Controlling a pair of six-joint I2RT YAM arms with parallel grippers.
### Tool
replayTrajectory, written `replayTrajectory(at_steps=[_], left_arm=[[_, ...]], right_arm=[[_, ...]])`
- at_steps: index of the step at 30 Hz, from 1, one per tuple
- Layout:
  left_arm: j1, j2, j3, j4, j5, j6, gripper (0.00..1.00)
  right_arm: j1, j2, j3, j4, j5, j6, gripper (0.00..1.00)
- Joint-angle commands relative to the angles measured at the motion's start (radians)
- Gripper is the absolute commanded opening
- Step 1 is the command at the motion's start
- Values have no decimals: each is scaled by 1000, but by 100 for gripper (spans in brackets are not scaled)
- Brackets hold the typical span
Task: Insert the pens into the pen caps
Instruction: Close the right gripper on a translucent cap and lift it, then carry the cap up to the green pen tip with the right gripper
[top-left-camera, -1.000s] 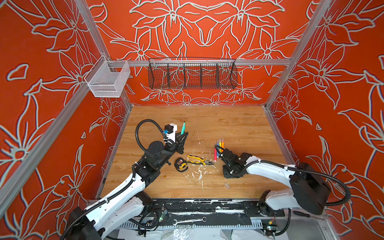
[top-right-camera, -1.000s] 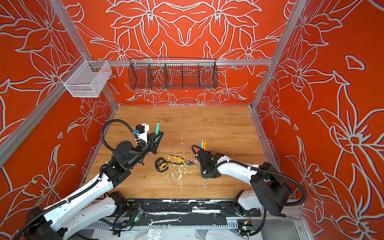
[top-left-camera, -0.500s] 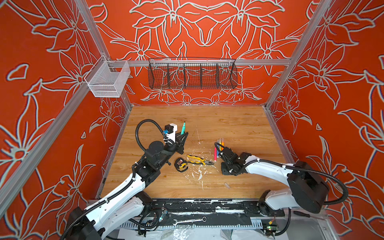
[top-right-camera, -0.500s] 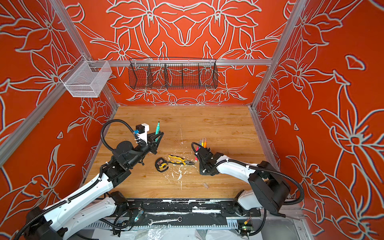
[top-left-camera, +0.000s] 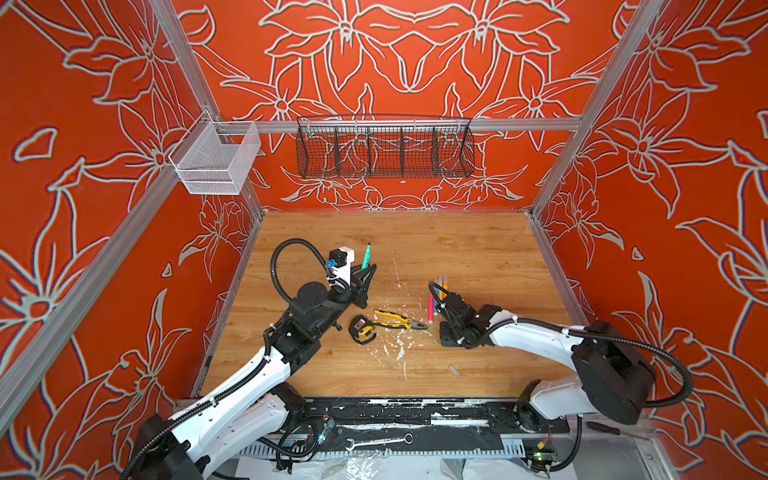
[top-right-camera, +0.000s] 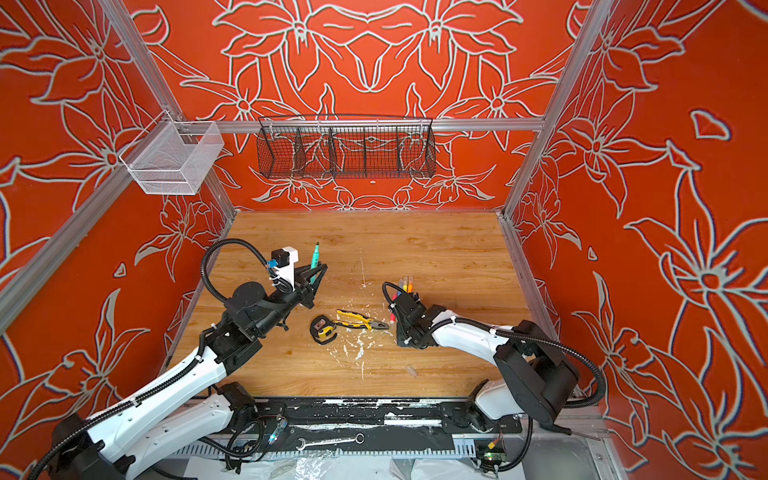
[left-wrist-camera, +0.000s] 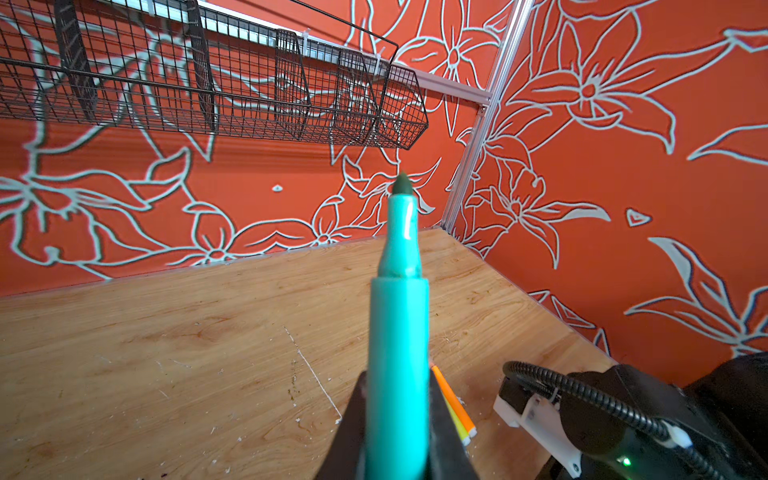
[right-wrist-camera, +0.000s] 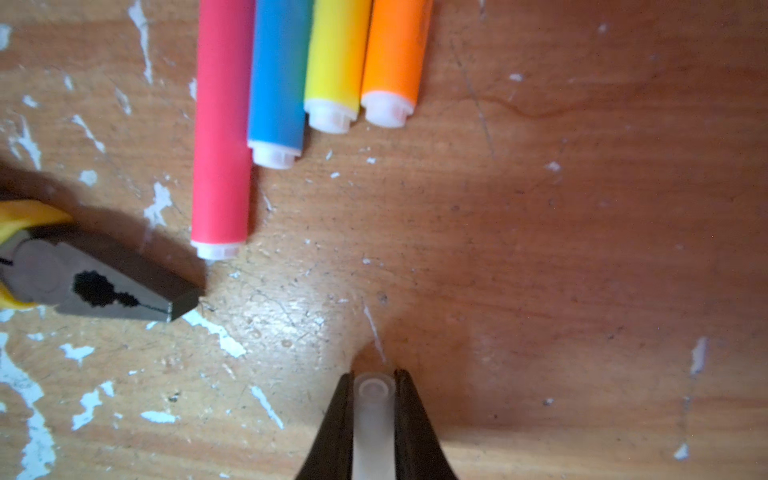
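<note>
**Green pen (left-wrist-camera: 399, 332) and one pen cap (right-wrist-camera: 372, 419) both clamped**

The left gripper (top-left-camera: 365, 277) has its jaws closed tight on the green pen's lower barrel. It holds the pen upright above the table (top-left-camera: 478, 249), bare tip at the top. The right gripper (right-wrist-camera: 372, 376) sits low over the wood, jaws pinched on the clear pen cap.

Four pens lie side by side on the table: pink pen (right-wrist-camera: 220, 145), blue pen (right-wrist-camera: 278, 75), yellow pen (right-wrist-camera: 334, 54), orange pen (right-wrist-camera: 395, 45). With the green one, five pens show. A second cap (top-left-camera: 454, 371) lies loose near the front edge. One pair of pliers (top-left-camera: 397, 320) and one tape measure (top-left-camera: 360, 329) lie between the arms.
</note>
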Motion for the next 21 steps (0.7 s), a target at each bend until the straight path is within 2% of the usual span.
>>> replayTrajectory(at_steps=[1, 7, 13, 17, 21], left_arm=[[5, -16, -1, 20, 11, 6, 0], [5, -15, -1, 20, 15, 6, 0], [4, -1, 4, 27, 55, 5, 0], [4, 4, 8, 35, 125, 8, 0], [4, 13, 7, 55, 182, 12, 0]], right_arm=[[-4, 28, -61, -79, -42, 12, 14], [-4, -85, -34, -104, -45, 21, 11], [-5, -335, 56, -103, 15, 21, 10], [-3, -483, 108, -29, 65, 36, 9], [-3, -567, 117, 114, 85, 75, 6]])
